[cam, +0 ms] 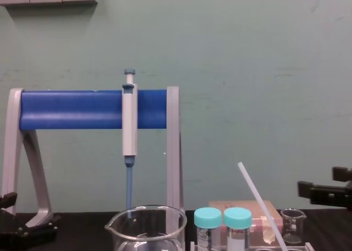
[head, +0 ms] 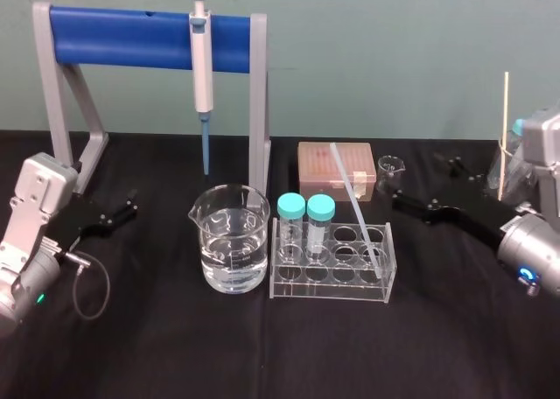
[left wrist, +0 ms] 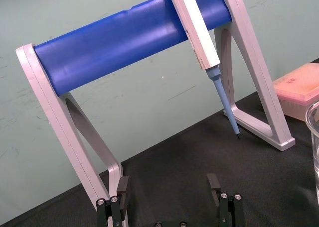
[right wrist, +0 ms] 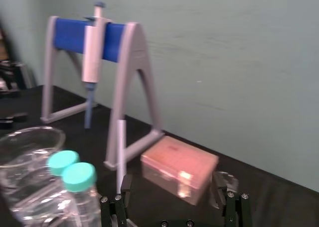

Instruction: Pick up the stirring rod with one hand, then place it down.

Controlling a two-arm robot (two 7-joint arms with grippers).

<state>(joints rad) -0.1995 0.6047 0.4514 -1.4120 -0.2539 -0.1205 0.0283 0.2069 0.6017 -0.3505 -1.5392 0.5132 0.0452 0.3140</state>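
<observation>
Black cloth covers the table (head: 262, 355) under a pale green wall (head: 394, 49), and we start at the far left of the head view, where the left gripper (left wrist: 168, 186) lies low over the cloth beside the stand's foot. Its jaws are spread wide with nothing between them, idle. Moving right, the grey stand (head: 260, 101) with its blue crossbar rises across the upper left, and the white-and-blue pipette (head: 201, 66) hangs from that bar, tip pointing down at the cloth. Just below and right of it sits the large glass beaker (head: 230, 241), partly filled with clear liquid. Touching distance to its right is the clear tube rack (head: 328, 290), with two teal-capped tubes (head: 291, 208) upright at its left end. And there is the stirring rod (head: 354, 202): it stands tilted in the rack, lower end down in a well at the right end, upper end leaning back and left across the pink tip box (head: 315, 176) behind. No jaw touches it. Right of the box stands the small glass beaker (head: 390, 167). Over at the right edge, the right gripper (right wrist: 171, 187) reaches in low toward the rack, fingers parted wide and empty, well short of the rod.
</observation>
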